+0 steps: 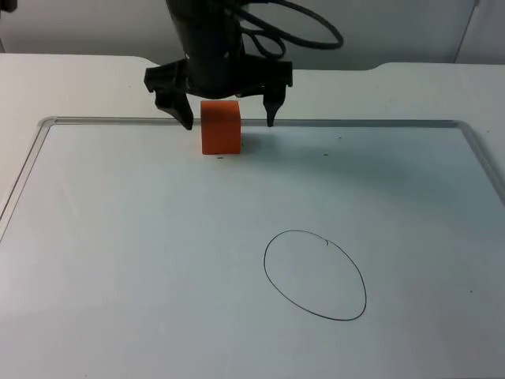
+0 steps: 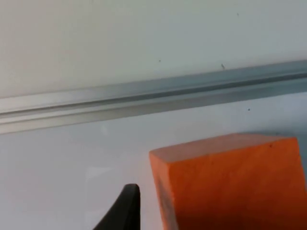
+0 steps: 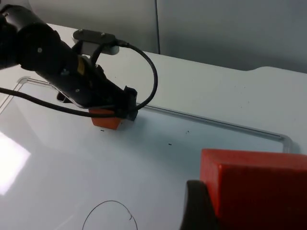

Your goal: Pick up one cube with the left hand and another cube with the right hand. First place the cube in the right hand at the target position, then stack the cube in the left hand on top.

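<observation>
An orange cube (image 1: 220, 126) sits on the white board (image 1: 118, 260) near its far edge, just in front of the metal rim (image 1: 355, 122) that frames the board. It is a plain block with flat faces and sharp edges, matte, its top face lighter than the shaded front. In the left wrist view the same cube (image 2: 230, 182) looms large, with the rim strip (image 2: 144, 100) running behind it and a faint dark smudge on its near corner.

The left gripper (image 1: 227, 118) hangs over this cube with its jaws spread wide, 1 black finger (image 1: 180, 106) on each side and both fingers clear of the cube's faces. The tips reach down to about the level of the cube's upper half. In the left wrist view 1 fingertip (image 2: 125, 206) stands just beside the cube, with a gap between them.

A 2nd orange cube (image 3: 256, 187) is held in the right gripper (image 3: 211, 211), pressed against a black finger (image 3: 196, 203) and raised above the table. From that view the left arm (image 3: 53, 62) is seen bent over the 1st cube (image 3: 106, 120).

A thin black oval (image 1: 315, 275) is drawn on the board, nearer the front and to the right, well apart from the 1st cube. Nothing lies inside it.
</observation>
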`<state>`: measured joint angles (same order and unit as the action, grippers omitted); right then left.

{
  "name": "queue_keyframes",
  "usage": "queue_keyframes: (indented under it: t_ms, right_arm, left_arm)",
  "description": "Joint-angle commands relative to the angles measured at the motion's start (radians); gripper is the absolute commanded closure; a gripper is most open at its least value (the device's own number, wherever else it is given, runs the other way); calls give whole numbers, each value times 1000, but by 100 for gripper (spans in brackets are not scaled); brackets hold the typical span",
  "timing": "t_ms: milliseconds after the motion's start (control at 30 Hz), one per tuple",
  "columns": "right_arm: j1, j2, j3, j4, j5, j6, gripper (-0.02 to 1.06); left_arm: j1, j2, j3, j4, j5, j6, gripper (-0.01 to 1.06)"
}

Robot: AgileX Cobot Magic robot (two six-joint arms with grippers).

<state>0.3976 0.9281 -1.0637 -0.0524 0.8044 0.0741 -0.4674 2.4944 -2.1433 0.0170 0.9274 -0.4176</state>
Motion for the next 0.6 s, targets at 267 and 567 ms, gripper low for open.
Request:
queue_keyframes:
  t_ms: [267, 567]
  right_arm:
    - [5, -7, 5, 5, -19, -7, 105]
    - [5, -7, 5, 4, -20, -7, 105]
  left_arm:
    - [-5, 21, -8, 4, -7, -12, 1]
    - [-5, 28, -8, -3, -11, -12, 47]
